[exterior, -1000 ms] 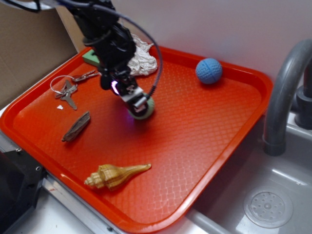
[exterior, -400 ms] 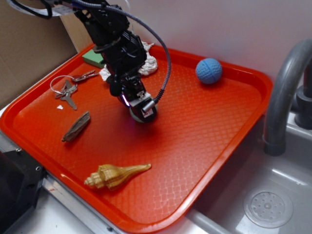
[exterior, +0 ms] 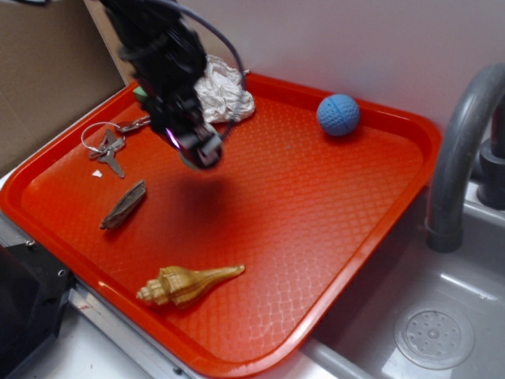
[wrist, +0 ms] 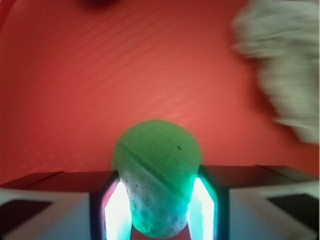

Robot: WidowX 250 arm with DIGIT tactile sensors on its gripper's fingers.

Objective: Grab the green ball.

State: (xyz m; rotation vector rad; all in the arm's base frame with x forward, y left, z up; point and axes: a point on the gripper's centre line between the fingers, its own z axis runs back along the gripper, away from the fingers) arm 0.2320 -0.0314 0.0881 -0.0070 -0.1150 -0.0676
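The gripper [wrist: 159, 202] pinches the green ball [wrist: 157, 175] tight, up above the red tray [exterior: 331, 221]. The grab looks done; next it must just hold on.

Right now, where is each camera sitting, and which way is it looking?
Exterior: it sits off the robot, high up in front of the red tray, looking down at the arm, the gripper, blue ball, shell, keys and sink.
Wrist: it sits on the arm just behind the gripper, looking forward and down past the glowing fingers pinching the green ball.
Shared: both show the gripper, the red tray and the white rag.
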